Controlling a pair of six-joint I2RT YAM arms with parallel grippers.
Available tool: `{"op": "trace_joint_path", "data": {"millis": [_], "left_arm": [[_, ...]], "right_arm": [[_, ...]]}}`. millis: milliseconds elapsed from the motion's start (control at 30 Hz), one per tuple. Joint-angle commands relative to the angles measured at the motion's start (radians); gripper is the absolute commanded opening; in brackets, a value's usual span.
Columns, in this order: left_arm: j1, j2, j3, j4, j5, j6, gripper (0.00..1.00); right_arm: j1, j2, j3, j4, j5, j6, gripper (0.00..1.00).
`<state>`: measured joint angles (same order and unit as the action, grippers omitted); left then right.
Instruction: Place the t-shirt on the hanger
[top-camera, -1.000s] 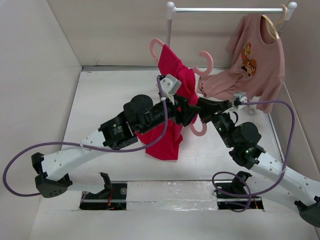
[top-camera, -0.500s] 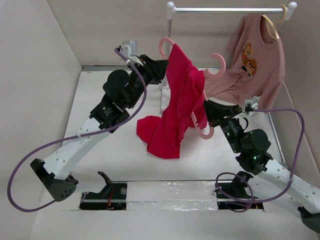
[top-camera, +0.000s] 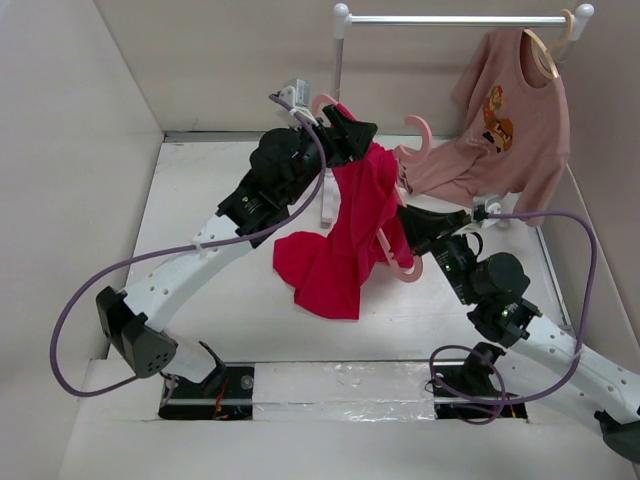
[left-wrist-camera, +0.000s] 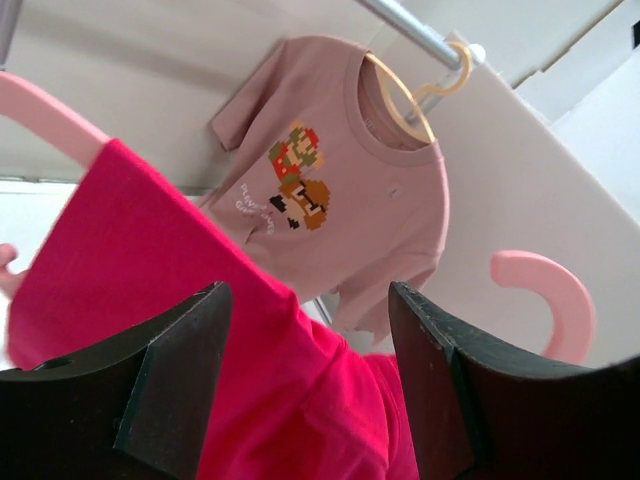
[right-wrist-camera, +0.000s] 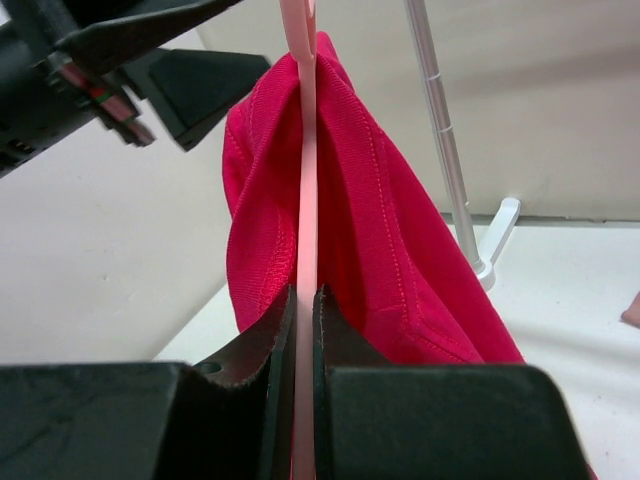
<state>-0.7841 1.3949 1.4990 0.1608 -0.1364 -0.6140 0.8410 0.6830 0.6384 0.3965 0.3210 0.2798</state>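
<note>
The red t-shirt (top-camera: 350, 225) is draped over the pink hanger (top-camera: 419, 136), which is held tilted above the table; the shirt's lower part trails onto the table. My right gripper (top-camera: 404, 224) is shut on the hanger's thin bar (right-wrist-camera: 305, 180), with red fabric (right-wrist-camera: 390, 250) on both sides of it. My left gripper (top-camera: 357, 133) is open at the shirt's top end, its jaws standing wide on either side of the red fabric (left-wrist-camera: 200, 300) without pinching it. The hanger's curled end (left-wrist-camera: 548, 292) shows beyond it.
A dusty-pink printed t-shirt (top-camera: 505, 120) hangs on a beige hanger (top-camera: 549, 50) from the white rack rail (top-camera: 450, 19) at the back right. The rack's pole (top-camera: 337, 60) and foot (top-camera: 326, 213) stand just behind the red shirt. Walls close in on the left and right.
My left gripper has left the shirt's middle, swung up and back, then come right to the shirt's top end. The hanger and shirt have stayed at about the same height and tilt.
</note>
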Motion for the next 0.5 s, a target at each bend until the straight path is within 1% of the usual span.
{"op": "trace_joint_path", "data": {"millis": [0,100,233,300,467], "left_arm": [[0.011,0.035,0.079,0.011,0.001,-0.015,0.61],[0.034,0.039,0.040,0.054,0.000,-0.032,0.62],[0.043,0.082,0.061,0.040,0.027,-0.039,0.66],[0.043,0.090,0.063,0.039,0.049,-0.041,0.66],[0.043,0.093,0.043,0.049,0.050,-0.047,0.66]], "right_arm": [[0.006,-0.002,0.044,0.088,-0.007,-0.005,0.00],[0.006,0.003,0.053,0.087,-0.010,-0.011,0.00],[0.006,0.029,0.064,0.088,-0.017,-0.016,0.00],[0.006,0.036,0.067,0.090,-0.022,-0.014,0.00],[0.006,0.044,0.073,0.091,-0.007,-0.025,0.00]]}}
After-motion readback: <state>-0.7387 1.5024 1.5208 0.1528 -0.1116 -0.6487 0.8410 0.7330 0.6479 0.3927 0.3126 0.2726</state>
